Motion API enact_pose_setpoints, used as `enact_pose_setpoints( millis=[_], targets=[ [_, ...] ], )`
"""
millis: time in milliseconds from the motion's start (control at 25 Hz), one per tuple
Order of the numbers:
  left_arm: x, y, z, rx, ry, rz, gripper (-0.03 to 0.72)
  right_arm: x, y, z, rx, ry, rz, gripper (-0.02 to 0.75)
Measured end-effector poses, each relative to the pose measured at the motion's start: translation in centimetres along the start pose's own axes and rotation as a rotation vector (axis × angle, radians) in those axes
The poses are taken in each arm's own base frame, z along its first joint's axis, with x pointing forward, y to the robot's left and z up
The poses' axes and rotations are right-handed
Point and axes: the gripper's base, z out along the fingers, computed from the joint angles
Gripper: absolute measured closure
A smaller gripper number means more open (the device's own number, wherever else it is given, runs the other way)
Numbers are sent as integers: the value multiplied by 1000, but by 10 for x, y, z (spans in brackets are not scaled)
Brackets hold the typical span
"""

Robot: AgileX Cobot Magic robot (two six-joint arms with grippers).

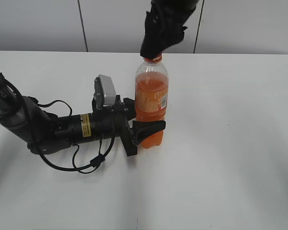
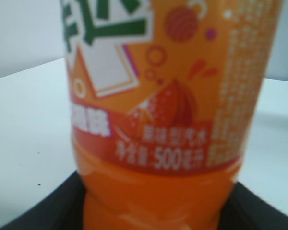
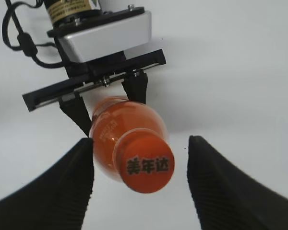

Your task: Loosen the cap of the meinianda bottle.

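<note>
My left gripper (image 1: 145, 130) lies low along the white table (image 1: 230, 143), its jaws clamped on the lower body of the meinianda bottle (image 1: 151, 103), which stands upright near the table's middle. From my left wrist, the orange label fills the view, with the dark fingers (image 2: 43, 211) pressing in on either side at the bottom edge. My right gripper (image 3: 139, 187) hangs above the bottle's top, spread wide: its two black ribbed pads (image 3: 67, 187) flank the cap (image 3: 147, 166) with clear gaps on both sides. From outside, the gripper seems just over the cap, though I cannot tell whether it touches.
</note>
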Motion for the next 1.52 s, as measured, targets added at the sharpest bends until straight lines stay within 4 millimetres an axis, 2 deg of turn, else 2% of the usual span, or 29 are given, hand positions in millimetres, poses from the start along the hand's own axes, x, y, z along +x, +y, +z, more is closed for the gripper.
enact_pose_setpoints(
  millis=[280,440,560,760,960,1280,1520],
  targets=[
    [0,0,0,0,0,-1,293,-9,1,-45,89,-86,500,275],
    [0,0,0,0,0,-1,293,-7,2,-53,108,-100,742,275],
    [0,0,0,0,0,-1,293,-7,2,-53,103,-106,855,273],
    [0,0,0,0,0,-1,293,-6,3,-51,96,-104,927,231],
    [0,0,0,0,0,-1,293,-2,5,-39,77,-63,942,224],
    [0,0,0,0,0,-1,293,2,-2,-2,37,13,960,224],
    [0,0,0,0,0,-1,293,3,-3,5,31,28,963,224]
  ],
)
